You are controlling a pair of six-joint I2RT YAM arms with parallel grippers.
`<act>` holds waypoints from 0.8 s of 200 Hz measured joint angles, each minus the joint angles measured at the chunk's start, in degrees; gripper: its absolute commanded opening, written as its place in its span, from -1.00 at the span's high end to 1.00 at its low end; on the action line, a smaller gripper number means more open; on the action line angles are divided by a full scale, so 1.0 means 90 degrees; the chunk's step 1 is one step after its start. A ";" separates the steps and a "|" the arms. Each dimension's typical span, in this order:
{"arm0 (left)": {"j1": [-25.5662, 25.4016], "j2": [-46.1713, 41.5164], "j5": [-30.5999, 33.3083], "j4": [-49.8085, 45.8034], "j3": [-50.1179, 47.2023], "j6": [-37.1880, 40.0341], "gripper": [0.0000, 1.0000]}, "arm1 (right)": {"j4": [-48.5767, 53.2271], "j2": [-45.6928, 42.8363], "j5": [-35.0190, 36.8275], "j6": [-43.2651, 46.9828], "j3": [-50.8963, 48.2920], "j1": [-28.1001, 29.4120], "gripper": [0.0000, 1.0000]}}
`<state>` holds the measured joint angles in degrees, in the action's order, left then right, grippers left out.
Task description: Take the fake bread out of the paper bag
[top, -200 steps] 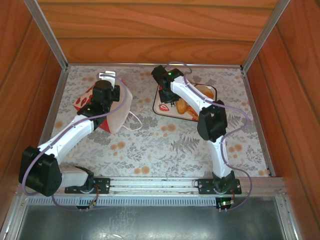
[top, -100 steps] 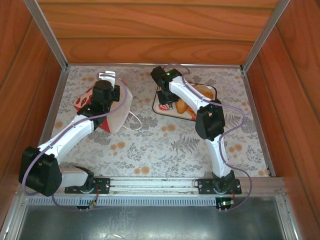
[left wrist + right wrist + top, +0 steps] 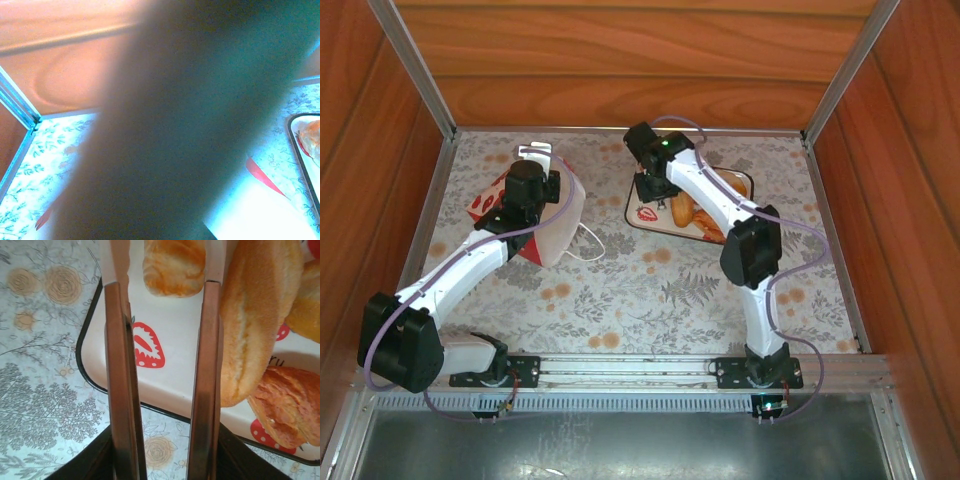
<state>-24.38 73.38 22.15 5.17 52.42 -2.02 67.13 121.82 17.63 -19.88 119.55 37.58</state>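
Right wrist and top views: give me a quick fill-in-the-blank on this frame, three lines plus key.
1. The right gripper hangs over the tray with its jaws ____.
2. The tray is printed with red ____.
3. In the top view, the left gripper is at the bag, which sits to the ____ of the tray.

Missing words: open; strawberries; left.

A pale cloth of grey ferns and orange blossoms covers the surface. Reddish-brown wood panels enclose it: back wall across the top, side walls at left and right. Aluminium posts slant into the upper corners. A grey metal sheet spans the bottom edge.
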 measured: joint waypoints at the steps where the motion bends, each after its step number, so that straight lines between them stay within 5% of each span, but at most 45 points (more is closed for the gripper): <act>1: 0.0000 0.0000 0.0000 0.0000 0.0000 0.0002 1.00 | 0.0000 -0.0012 0.0000 0.0002 -0.0002 0.0002 0.20; 63: 0.0000 -0.0017 0.0002 -0.0005 0.0000 0.0005 1.00 | -0.0012 -0.0894 -0.0568 -0.0257 -0.1086 0.0216 0.56; 160: 0.0000 -0.0134 -0.0002 -0.0005 0.0000 0.0005 1.00 | -0.0223 -0.1294 -0.1987 -0.0459 -0.2720 0.0284 0.69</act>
<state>-24.38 72.18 22.13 5.13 52.42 -1.98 65.12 110.17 -0.25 -24.01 95.07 40.14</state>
